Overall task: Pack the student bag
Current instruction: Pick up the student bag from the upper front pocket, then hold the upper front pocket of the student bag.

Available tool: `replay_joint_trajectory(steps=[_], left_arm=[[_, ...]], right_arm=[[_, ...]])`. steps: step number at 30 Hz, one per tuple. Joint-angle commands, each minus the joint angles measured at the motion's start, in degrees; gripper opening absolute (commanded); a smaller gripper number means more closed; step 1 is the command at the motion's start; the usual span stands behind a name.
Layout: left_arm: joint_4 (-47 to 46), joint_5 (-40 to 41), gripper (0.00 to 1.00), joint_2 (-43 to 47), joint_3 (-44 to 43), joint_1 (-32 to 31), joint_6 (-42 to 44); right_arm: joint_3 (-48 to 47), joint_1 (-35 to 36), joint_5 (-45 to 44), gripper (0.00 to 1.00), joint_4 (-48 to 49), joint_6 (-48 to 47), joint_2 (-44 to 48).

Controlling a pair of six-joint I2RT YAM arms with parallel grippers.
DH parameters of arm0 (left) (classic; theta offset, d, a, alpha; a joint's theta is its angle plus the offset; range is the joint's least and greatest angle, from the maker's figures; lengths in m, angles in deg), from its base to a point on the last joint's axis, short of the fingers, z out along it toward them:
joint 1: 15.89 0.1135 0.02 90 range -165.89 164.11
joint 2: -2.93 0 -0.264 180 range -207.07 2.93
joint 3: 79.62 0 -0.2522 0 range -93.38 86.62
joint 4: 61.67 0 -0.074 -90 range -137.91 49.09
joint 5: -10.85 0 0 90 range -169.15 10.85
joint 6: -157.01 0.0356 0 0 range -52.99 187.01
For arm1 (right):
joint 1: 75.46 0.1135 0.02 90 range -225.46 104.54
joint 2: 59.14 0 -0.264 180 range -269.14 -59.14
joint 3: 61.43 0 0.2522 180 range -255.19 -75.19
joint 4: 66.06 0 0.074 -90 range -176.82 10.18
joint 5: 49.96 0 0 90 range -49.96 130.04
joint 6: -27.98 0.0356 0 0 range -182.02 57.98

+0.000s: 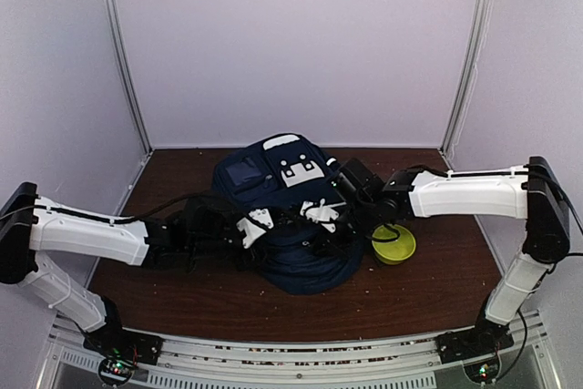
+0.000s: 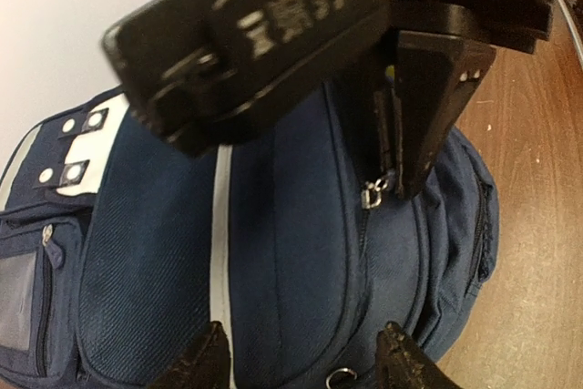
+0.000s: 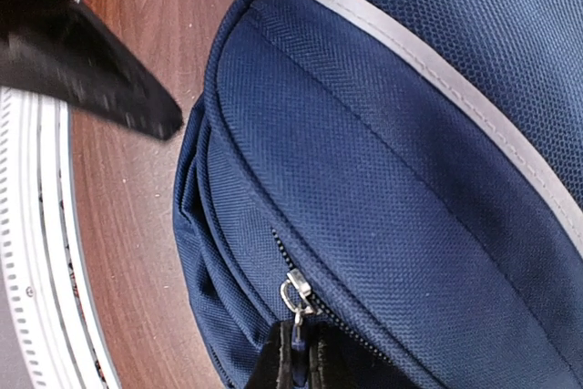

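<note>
Backpack (image 1: pixel 305 266) | front up | long axis near–far | top toward back wall (image 1: pixel 291 43)

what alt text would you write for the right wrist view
Close-up of the right gripper, shut on the zipper pull of the navy student bag, at the bottom edge. A pale stripe crosses the bag; brown table shows at left.
</note>
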Motion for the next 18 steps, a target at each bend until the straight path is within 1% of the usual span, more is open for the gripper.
replay_joint_trajectory(steps=[1,5,8,10,13,15,18], left_arm=[[-3.05,-1.97,0.56,-3.22,-3.32,-1.03,3.69],[-7.05,-1.24,0.55,-5.08,-3.11,-1.07,4.24],[-7.78,-0.33,0.52,-6.94,-4.05,-1.13,4.93],[-7.98,0.5,0.49,-7.87,-4.51,-1.1,5.42],[-7.96,2.69,0.4,-8.62,-4.87,-1.1,5.96],[-7.28,4.83,0.29,-8.95,-5.4,-1.11,6.08],[-6.46,5.95,0.17,-8.06,-5.12,-1.09,6.26]], right_arm=[[-1.46,-1.39,4.06,0.02,-3.19,0.51,1.89],[-1.95,-2.37,6.04,0.02,-3.02,1.47,1.37],[-1.89,-2.49,6.84,0.02,-3.1,1.65,1.23],[-1.72,-2.79,7.75,0.02,-3.04,2.02,1.37],[-1.4,-3.2,8.58,0.02,-2.82,2.51,1.28],[-1.31,-3.54,8.83,0.02,-2.65,2.62,1.11],[-1.59,-4.7,8.52,0.01,-4.37,2.25,0.76]])
